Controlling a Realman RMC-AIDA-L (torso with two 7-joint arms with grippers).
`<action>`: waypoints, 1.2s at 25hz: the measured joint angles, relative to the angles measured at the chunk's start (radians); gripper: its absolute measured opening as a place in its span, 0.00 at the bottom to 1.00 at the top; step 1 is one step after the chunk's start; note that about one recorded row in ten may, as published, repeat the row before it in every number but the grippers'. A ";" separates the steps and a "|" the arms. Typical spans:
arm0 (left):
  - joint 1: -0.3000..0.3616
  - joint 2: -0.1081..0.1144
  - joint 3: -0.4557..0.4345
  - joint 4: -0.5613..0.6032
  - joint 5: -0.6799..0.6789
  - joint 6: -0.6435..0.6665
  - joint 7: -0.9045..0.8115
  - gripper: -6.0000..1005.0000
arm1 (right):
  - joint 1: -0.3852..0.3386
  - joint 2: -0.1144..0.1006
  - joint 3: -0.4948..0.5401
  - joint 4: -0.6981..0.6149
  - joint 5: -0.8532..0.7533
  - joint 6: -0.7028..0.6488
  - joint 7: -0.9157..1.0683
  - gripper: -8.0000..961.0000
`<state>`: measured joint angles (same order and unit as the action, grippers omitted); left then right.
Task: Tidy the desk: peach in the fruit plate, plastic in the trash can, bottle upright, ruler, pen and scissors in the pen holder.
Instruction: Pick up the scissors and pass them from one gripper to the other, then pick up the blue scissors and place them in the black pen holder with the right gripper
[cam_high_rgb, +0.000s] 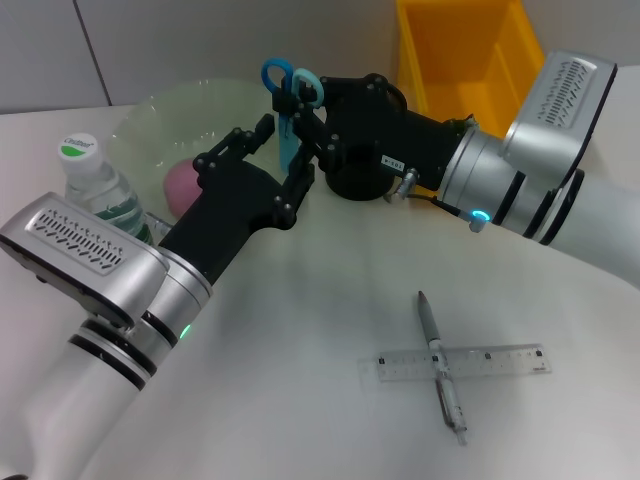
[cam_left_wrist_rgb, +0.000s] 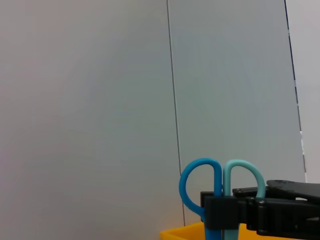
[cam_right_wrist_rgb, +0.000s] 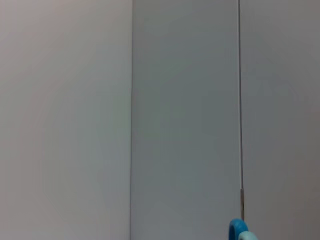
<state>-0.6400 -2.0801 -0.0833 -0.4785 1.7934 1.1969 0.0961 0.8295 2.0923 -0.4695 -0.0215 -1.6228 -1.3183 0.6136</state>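
My right gripper (cam_high_rgb: 300, 122) is shut on the blue scissors (cam_high_rgb: 292, 85) and holds them upright, handles up, next to the black pen holder (cam_high_rgb: 352, 188), which the gripper partly hides. The left wrist view shows the scissors (cam_left_wrist_rgb: 220, 180) clamped in the black right gripper (cam_left_wrist_rgb: 225, 210). My left gripper (cam_high_rgb: 278, 158) is open, its fingers on either side of the lower part of the scissors. A pen (cam_high_rgb: 440, 365) lies across a clear ruler (cam_high_rgb: 490, 360) on the table at the front right. The peach (cam_high_rgb: 180, 187) lies in the green plate (cam_high_rgb: 170, 115). The bottle (cam_high_rgb: 95, 185) stands upright at the left.
A yellow bin (cam_high_rgb: 470, 55) stands at the back right, behind the right arm. Both arms meet at the grippers over the back of the white table. The right wrist view shows a grey wall and the tip of a scissors handle (cam_right_wrist_rgb: 237, 230).
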 joint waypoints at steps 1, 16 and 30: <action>0.001 0.000 0.000 0.000 0.001 0.002 0.000 0.28 | -0.001 0.000 0.000 0.000 0.000 -0.001 0.000 0.10; 0.055 0.009 -0.026 0.000 0.051 0.050 -0.051 0.80 | -0.020 -0.006 0.002 -0.046 0.046 -0.018 0.067 0.09; 0.126 0.019 -0.043 0.063 0.339 0.086 -0.303 0.80 | -0.060 -0.012 0.002 -0.263 0.071 -0.011 0.358 0.12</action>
<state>-0.5140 -2.0612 -0.1267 -0.4152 2.1325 1.2833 -0.2069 0.7694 2.0804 -0.4679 -0.2845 -1.5516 -1.3294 0.9715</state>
